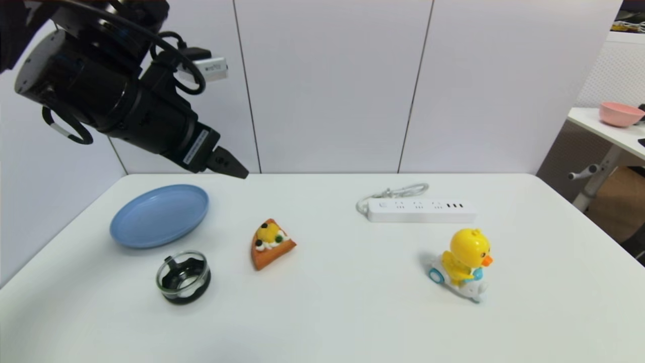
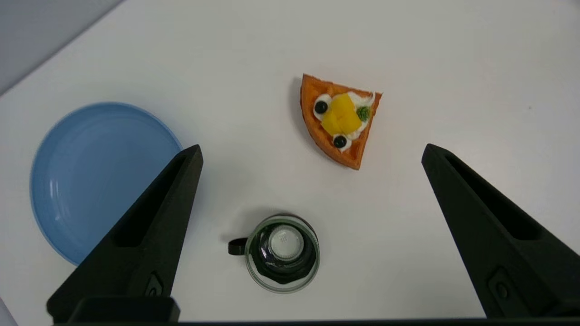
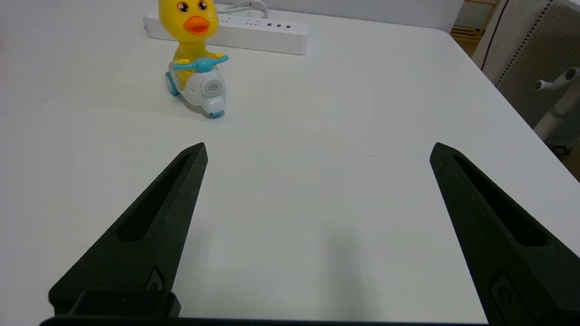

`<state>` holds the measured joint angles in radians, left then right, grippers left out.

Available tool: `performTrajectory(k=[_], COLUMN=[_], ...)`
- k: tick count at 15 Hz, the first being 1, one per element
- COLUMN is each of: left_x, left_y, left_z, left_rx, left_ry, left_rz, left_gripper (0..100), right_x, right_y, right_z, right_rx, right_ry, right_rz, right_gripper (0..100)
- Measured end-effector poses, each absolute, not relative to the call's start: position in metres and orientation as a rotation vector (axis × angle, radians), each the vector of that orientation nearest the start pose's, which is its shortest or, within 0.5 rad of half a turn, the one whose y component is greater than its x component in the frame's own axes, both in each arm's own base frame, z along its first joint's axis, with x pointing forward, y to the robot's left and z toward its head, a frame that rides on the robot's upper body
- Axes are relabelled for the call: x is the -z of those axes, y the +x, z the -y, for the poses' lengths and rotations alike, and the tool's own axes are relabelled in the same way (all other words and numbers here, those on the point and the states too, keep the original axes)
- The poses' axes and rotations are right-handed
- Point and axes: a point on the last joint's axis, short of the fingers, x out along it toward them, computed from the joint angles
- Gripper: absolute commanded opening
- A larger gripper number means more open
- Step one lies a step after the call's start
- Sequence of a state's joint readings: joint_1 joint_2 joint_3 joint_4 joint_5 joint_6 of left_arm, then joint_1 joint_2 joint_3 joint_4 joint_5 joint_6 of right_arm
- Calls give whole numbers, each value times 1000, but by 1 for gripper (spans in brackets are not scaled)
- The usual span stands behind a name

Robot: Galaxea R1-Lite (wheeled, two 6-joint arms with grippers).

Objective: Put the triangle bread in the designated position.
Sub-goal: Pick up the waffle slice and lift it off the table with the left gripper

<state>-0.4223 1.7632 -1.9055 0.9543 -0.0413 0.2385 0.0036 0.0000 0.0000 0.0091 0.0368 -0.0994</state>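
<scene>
left claw (image 2: pixel 312 154) raised, fingers spread; right claw (image 3: pixel 317 151) low, fingers spread

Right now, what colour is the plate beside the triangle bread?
The plate is light blue, clearest in the left wrist view.

Head view: forward-down over table (image 1: pixel 352 312). Left wrist: high, straight down; shares plate (image 1: pixel 158 216). Right wrist: low, oblique; shares duck (image 3: pixel 195 54).

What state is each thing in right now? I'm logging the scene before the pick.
Orange-brown triangle bread: flat on the table, toppings up, ungrasped.
Blue round plate: empty.
Small glass jar with black insert: upright.
Yellow duck toy on scooter: upright.
Left gripper: open, raised.
Right gripper: open, empty.
</scene>
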Motion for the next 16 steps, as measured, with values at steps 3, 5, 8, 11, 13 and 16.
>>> performTrajectory(k=[3, 5, 8, 11, 13, 16], left_x=[-299, -283, -260, -244, -234, -220], left_y=[274, 279, 284, 287, 290, 293], left_z=[125, 128, 134, 140, 148, 164], left_rx=[539, 565, 635, 659, 672, 650], left_ry=[390, 386, 365, 408, 452, 509], left_rz=[-859, -922, -1008, -1045, -1046, -1064], left_gripper=[100, 100, 100, 100, 100, 100], right_x=[-74, -74, -74, -75, -74, -74], right_y=[-23, -23, -23, -23, -23, -23], right_z=[-1, -1, -1, -1, -1, -1], right_rx=[-41, -40, -41, -41, -40, -40], right_ry=[-99, -99, -99, -99, -99, -98], right_rz=[-8, -8, -8, -7, -8, -8], right_gripper=[100, 100, 100, 100, 100, 100])
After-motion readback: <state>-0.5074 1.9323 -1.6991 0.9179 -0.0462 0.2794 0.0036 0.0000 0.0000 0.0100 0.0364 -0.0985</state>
